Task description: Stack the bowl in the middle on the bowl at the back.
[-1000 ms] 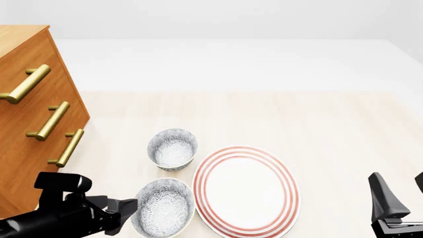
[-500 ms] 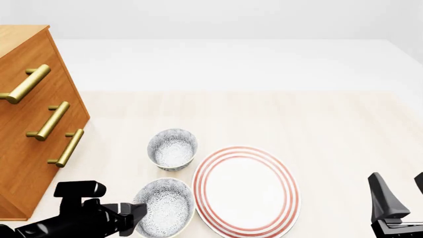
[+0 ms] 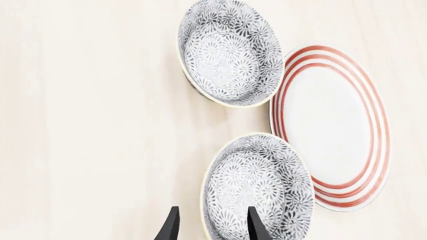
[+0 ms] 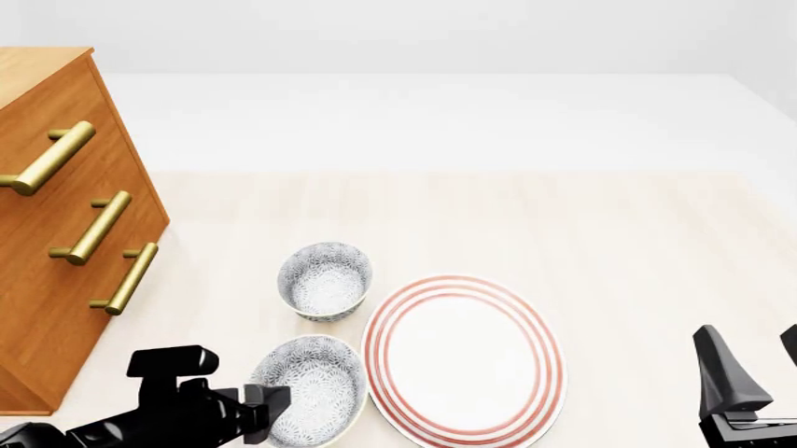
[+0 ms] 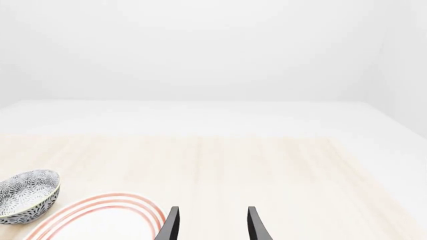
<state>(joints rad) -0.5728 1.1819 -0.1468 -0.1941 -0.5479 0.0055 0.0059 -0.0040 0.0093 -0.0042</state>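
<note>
Left wrist: jaws parted, straddling the near rim of the middle bowl [image 3: 259, 187]; back bowl [image 3: 230, 52] beyond, unstacked.

Front: left gripper [image 4: 268, 411] crept rightward to that rim near the table's front edge. Grasp likely imminent.

Right wrist: right gripper [image 5: 210, 225] idle, open.

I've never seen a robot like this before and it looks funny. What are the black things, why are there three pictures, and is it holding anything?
The black things are two robot arms in a computer simulation. Each ends in jaws for grabbing. One picture looks down at the table from behind the arms. The other two come from little cameras riding on each arm. On the table sit two speckled bowls: the bowl in the middle, the bowl at the back, and beside them a big plate with red rings. A wooden drawer chest stands at the left. The left gripper is open around the nearer bowl's rim. The right gripper is open, holding nothing.
</note>
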